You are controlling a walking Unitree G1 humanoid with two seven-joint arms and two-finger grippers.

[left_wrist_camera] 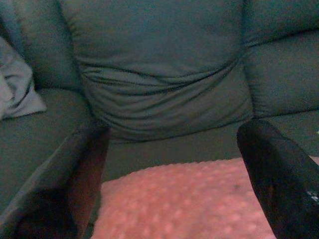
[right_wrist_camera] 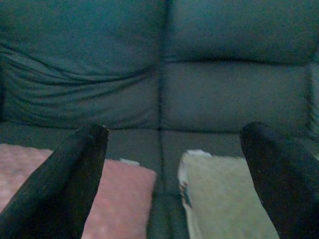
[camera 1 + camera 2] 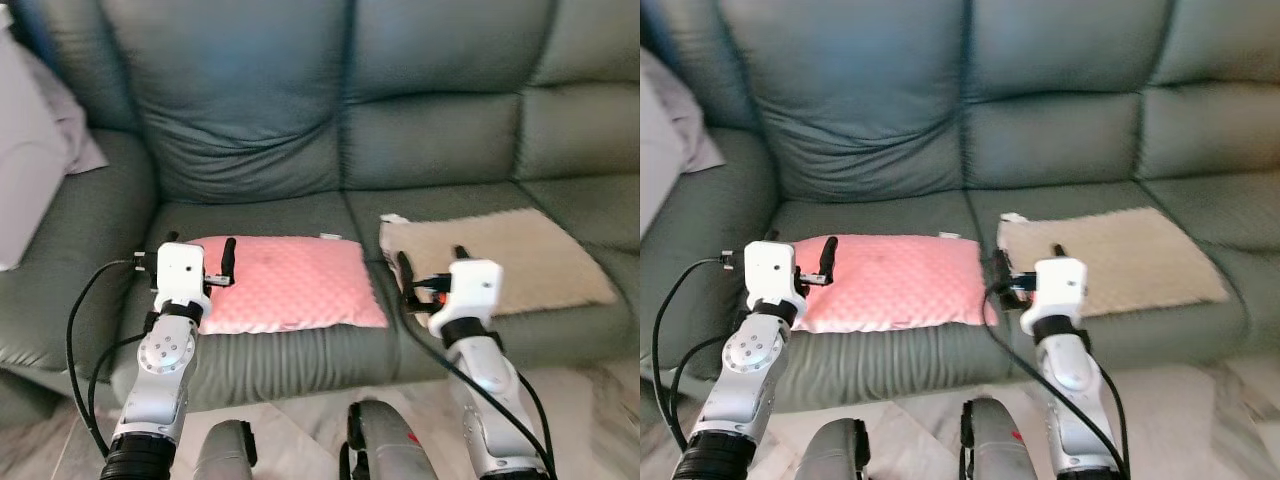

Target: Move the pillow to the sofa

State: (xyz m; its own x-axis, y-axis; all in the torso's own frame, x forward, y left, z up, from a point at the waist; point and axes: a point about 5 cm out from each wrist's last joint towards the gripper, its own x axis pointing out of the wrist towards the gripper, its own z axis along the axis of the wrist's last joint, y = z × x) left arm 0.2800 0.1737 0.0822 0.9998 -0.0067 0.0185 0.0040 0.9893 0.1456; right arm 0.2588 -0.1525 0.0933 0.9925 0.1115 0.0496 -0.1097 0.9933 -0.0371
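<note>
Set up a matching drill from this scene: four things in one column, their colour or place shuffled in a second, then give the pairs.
Things
1. pillow
2. mat
3. sofa
4. left gripper

Descriptions
A. beige, on the seat to the robot's right
B. grey-green
C. pink, flat on the seat
D. jaws open, at the pillow's left end

Pairs: 1-C, 2-A, 3-B, 4-D

There are no words, numbers, labels or signs to read here. Nothing is written on anything in these pictures, not even one letter.
</note>
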